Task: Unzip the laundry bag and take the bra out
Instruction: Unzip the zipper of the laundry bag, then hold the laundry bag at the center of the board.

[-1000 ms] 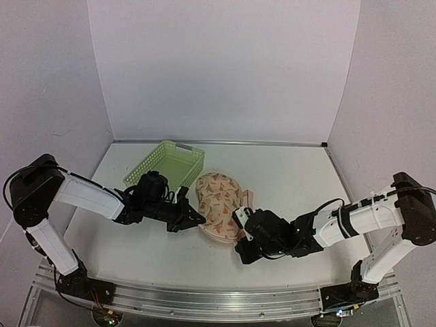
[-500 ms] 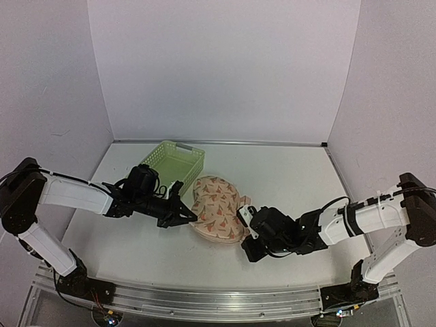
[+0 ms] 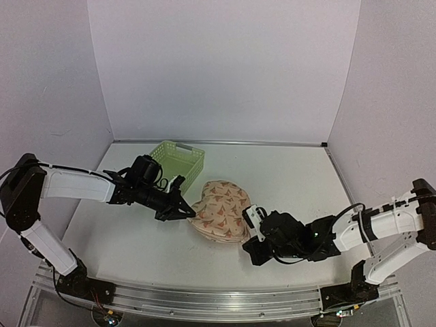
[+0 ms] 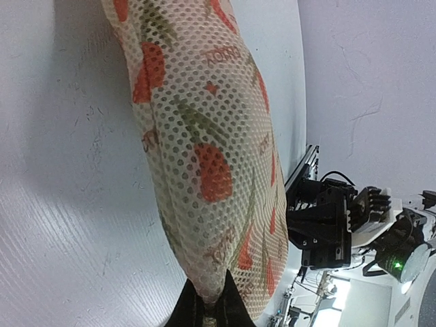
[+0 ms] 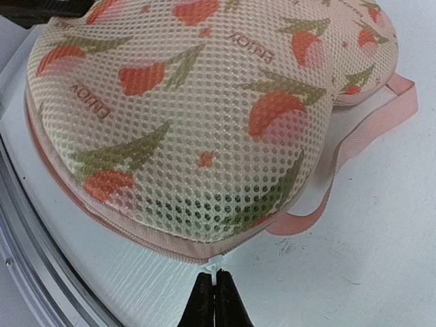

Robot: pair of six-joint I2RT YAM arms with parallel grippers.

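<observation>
Laundry bag (image 3: 219, 216) sits domed on the bench (image 3: 286, 177) between the arms; its zip looks closed and the bra is hidden inside. Left fingers (image 4: 185, 312) pinch the mesh edge, and right fingers (image 5: 204, 303) are pressed together on the white zip pull (image 5: 213, 264). To unzip cleanly, the left should hold the seam taut while the right draws the pull low along the curved track.

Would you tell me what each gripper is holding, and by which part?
The left gripper pinches the laundry bag by its mesh edge; the right gripper is shut on the bag's white zipper pull.
</observation>
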